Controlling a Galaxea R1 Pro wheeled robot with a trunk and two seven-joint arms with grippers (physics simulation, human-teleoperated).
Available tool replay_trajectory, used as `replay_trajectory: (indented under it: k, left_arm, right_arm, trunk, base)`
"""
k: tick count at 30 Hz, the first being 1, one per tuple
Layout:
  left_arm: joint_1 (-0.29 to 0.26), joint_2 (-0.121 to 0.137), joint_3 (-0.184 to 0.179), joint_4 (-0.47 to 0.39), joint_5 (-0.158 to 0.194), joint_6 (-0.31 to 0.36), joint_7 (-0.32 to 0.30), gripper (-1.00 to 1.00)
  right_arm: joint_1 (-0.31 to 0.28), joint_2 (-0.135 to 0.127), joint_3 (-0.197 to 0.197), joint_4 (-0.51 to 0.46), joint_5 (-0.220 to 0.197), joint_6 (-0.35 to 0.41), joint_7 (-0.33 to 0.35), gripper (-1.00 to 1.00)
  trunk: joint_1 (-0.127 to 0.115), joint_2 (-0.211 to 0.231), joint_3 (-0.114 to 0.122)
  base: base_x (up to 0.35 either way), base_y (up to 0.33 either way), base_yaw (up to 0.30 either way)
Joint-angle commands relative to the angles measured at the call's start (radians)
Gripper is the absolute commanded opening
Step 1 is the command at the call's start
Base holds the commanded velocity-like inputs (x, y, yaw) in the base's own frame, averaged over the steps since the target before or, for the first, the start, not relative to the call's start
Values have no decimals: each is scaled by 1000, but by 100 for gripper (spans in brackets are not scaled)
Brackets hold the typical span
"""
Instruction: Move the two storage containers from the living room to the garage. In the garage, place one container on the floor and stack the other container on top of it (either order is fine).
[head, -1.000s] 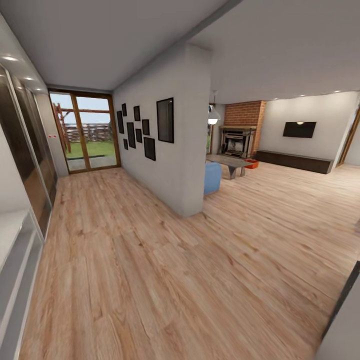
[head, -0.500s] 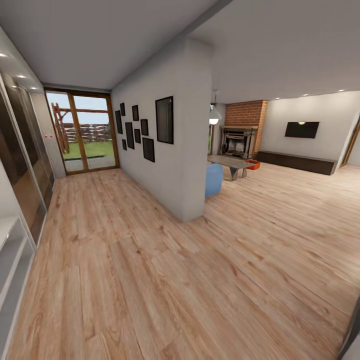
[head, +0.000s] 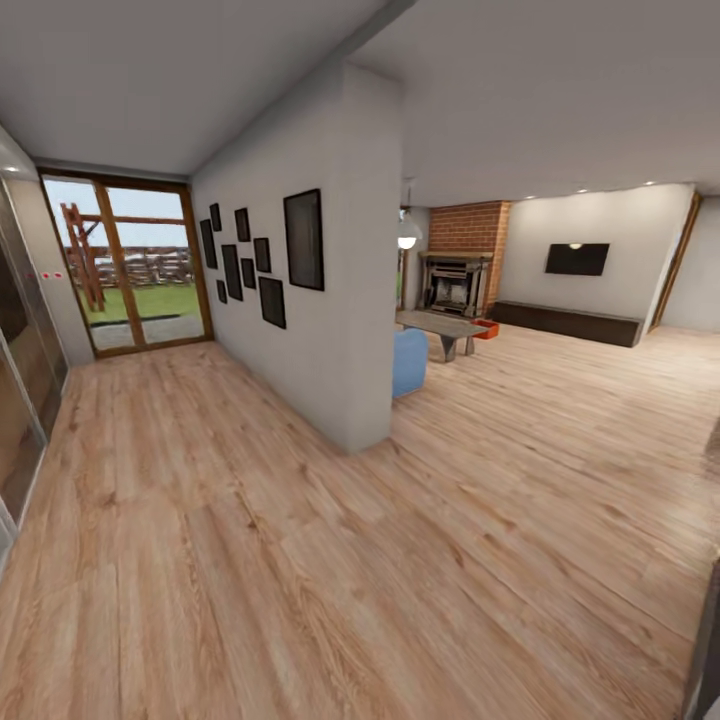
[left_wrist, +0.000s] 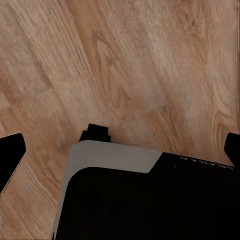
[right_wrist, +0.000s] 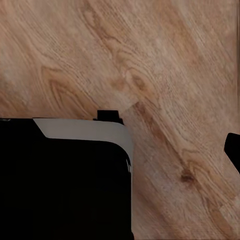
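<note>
Far across the living room, one orange-red storage container (head: 487, 328) shows small on the wood-plank floor, beside the grey table (head: 440, 324) and in front of the brick fireplace (head: 456, 282). My left gripper (left_wrist: 120, 150) hangs open over bare planks, its dark fingertips (left_wrist: 11, 152) at the picture's two sides with nothing between them. The right gripper (right_wrist: 120, 150) is also over planks; one fingertip (right_wrist: 233, 150) shows at the edge, set wide, holding nothing. The robot's black-and-grey base (left_wrist: 130, 195) lies under both.
A white partition wall (head: 345, 330) with dark picture frames stands ahead, splitting a hallway with wood-framed glass doors (head: 125, 265) from the living room. A blue sofa end (head: 408, 362) sits behind it. A dark edge (head: 706, 640) stands at the lower right. Sliding panels (head: 18, 400) line the left.
The camera has moved forward and turned right, so the whole scene has shifted left. The white cabinet at the left has slid out of the picture.
</note>
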Motion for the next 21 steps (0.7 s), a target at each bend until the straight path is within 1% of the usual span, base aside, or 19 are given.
replay_trajectory:
  k: [1, 21]
  left_arm:
    - [-1, 0, 2, 0, 7, 3, -3, 100]
    - [-1, 0, 2, 0, 7, 3, -3, 100]
  right_arm:
    - [-1, 0, 8, 3, -7, -5, -2, 100]
    - [-1, -2, 10, 3, -5, -4, 2, 100]
  trunk:
    - [1, -1, -1]
    - [1, -1, -1]
  base:
    - [324, 0, -270]
    - [324, 0, -280]
